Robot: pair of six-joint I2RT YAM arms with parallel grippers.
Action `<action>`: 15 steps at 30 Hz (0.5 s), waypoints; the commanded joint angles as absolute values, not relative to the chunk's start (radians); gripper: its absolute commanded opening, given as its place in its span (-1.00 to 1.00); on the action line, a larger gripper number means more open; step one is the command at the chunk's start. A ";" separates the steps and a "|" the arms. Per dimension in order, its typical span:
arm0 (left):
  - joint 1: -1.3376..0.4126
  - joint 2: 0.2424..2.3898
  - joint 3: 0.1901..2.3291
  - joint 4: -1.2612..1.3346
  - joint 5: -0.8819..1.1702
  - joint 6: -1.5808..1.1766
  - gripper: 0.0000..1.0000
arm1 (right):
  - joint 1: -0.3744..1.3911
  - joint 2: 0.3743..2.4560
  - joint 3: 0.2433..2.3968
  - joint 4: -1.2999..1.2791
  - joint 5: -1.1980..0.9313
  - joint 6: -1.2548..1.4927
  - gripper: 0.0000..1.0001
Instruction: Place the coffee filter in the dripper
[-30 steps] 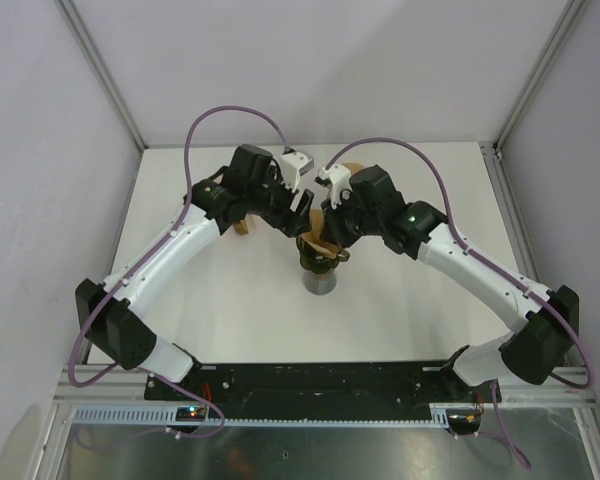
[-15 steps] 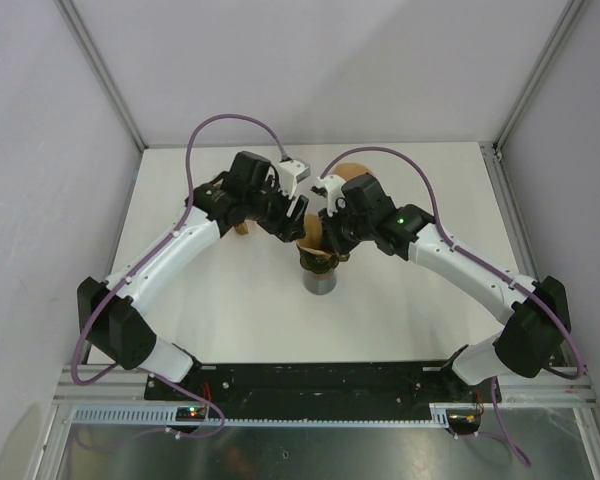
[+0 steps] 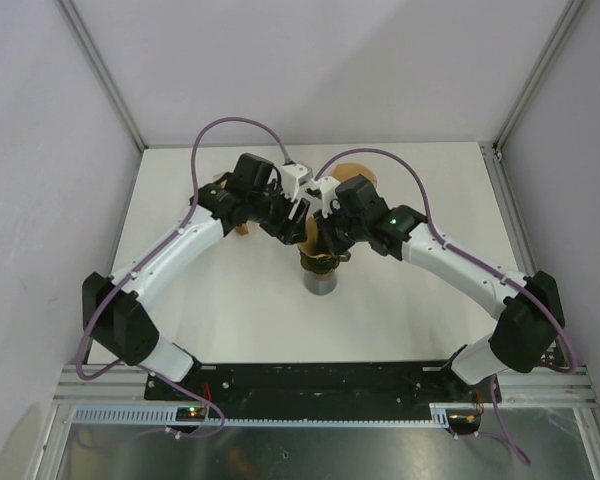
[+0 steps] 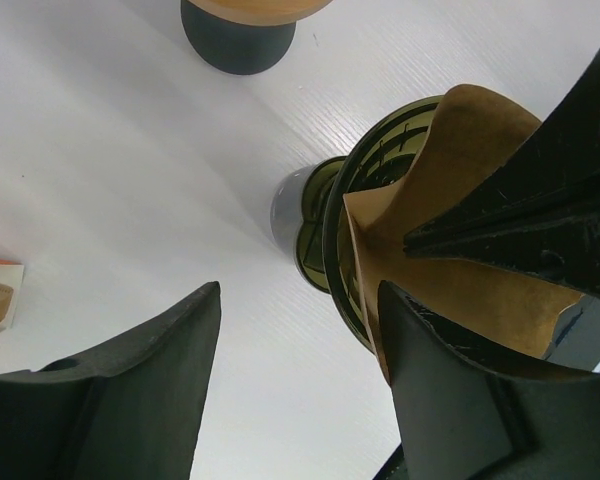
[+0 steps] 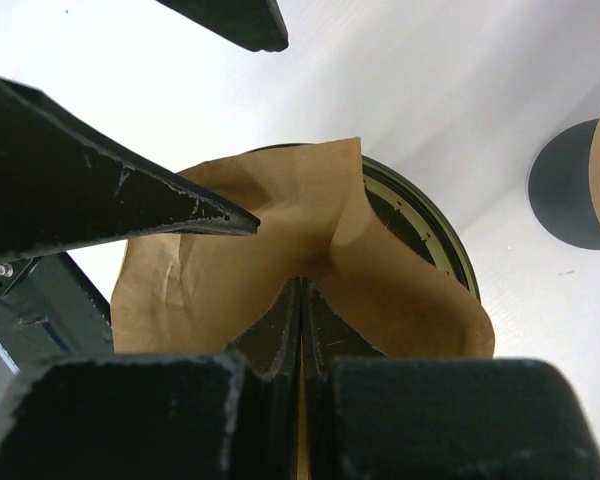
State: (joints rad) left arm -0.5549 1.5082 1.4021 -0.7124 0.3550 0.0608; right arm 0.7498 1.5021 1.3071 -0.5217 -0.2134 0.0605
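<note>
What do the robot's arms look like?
The left arm and right arm have white tubes and chunky black joints. A purple cable loops along each. The right one has a tiny green light. The fingers are black and pointy.

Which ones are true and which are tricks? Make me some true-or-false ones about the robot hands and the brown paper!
1. The right gripper presses into the brown filter. True.
2. The left gripper is shut tight. False: its jaws stand apart, with nothing pinched between them.
3. The dripper is bright red. False: it is dark green.
4. The filter lies flat on the table. False: it stands up in the dripper's mouth.
5. The dripper sits on a grey base. True.
</note>
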 commanded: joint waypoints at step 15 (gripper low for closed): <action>-0.532 1.457 1.468 -0.697 0.401 0.058 0.48 | 0.772 1.547 1.310 -0.552 -0.103 0.063 -1.00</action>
State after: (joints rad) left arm -0.5514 1.5082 1.4113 -0.7074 0.3767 0.0597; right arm 0.7723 1.5375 1.3071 -0.5068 -0.1383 0.0608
